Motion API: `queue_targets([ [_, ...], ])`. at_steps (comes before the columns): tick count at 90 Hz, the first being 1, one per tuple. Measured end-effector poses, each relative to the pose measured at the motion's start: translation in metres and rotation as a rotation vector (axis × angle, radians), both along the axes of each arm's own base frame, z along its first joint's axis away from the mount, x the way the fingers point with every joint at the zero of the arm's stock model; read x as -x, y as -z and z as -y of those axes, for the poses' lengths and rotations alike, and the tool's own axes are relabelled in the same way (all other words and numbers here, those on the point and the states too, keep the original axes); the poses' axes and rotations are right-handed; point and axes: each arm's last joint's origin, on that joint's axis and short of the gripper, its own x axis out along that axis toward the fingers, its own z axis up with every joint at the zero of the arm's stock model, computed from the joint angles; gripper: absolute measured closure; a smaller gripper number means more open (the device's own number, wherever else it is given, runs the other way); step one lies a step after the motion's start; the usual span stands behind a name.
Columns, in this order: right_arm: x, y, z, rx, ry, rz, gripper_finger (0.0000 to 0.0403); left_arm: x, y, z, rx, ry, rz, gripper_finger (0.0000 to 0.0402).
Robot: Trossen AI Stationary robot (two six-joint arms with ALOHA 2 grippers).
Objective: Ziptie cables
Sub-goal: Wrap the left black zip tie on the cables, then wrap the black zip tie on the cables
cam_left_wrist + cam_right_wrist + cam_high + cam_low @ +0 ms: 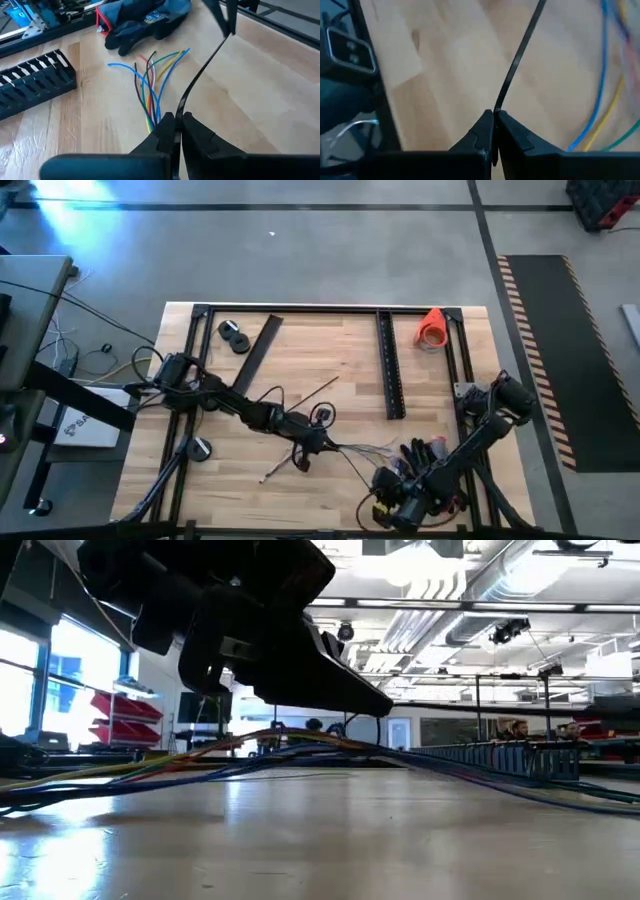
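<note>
Right now both arms are working near the 5 o'clock part of the wooden table [300, 350], where the cables [152, 82] lie fanned out on the wood, their blue, green, yellow and red ends spreading toward a dark glove [145, 20] just beyond them.

To my eye the step in hand is drawing a zip tie [200, 75] round the bunch. Doing it well would mean keeping the strap taut between the two grippers, gathering every loose wire inside the loop before tightening, and pulling along the strap rather than sideways, so the thin wires do not slip out or kink.

From its own wrist camera the left gripper [175, 131] is closed down with its fingertips nearly meeting, pinching the black strap right where the cable bunch passes under it. The right gripper [493, 127], low at about 5 o'clock on the table, is likewise squeezed tight on a thin black strap, probably the same tie's other end, with coloured wires just beside it.

A black perforated strip [391, 365] lies well apart toward 1 o'clock.
</note>
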Motion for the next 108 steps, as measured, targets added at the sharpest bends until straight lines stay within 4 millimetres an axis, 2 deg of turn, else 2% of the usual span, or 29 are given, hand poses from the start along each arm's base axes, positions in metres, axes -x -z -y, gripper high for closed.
queue_targets([
  [23, 0.033, 0.024, -0.038, -0.197, 0.08, -0.055, 0.0403, 0.001, 0.001, 0.0, -0.001, 0.024, -0.017, 0.04],
  [36, 0.049, 0.033, -0.05, -0.25, 0.139, -0.065, 0.0403, 0.001, 0.002, 0.0, -0.011, 0.029, -0.026, 0.0401],
  [57, 0.052, 0.031, -0.059, -0.251, 0.136, -0.097, 0.0403, 0.002, 0.004, -0.003, -0.038, -0.007, -0.036, 0.04],
  [68, 0.047, 0.027, -0.059, -0.24, 0.101, -0.146, 0.0403, 0.002, 0.005, -0.003, -0.04, -0.006, -0.044, 0.0399],
  [76, 0.04, 0.02, -0.057, -0.229, 0.06, -0.219, 0.0396, 0.002, 0.005, -0.003, -0.035, 0.004, -0.046, 0.04],
  [83, 0.036, 0.01, -0.053, -0.219, 0.015, -0.284, 0.0374, 0.002, 0.005, -0.005, -0.036, -0.002, -0.045, 0.04],
  [97, 0.026, -0.027, -0.032, -0.161, -0.016, -0.339, 0.0302, 0.002, 0.003, -0.004, -0.032, 0.003, -0.04, 0.0401],
  [108, 0.02, -0.054, -0.016, -0.099, -0.048, -0.272, 0.0241, 0.003, -0.006, -0.001, -0.01, 0.002, -0.022, 0.0401],
])
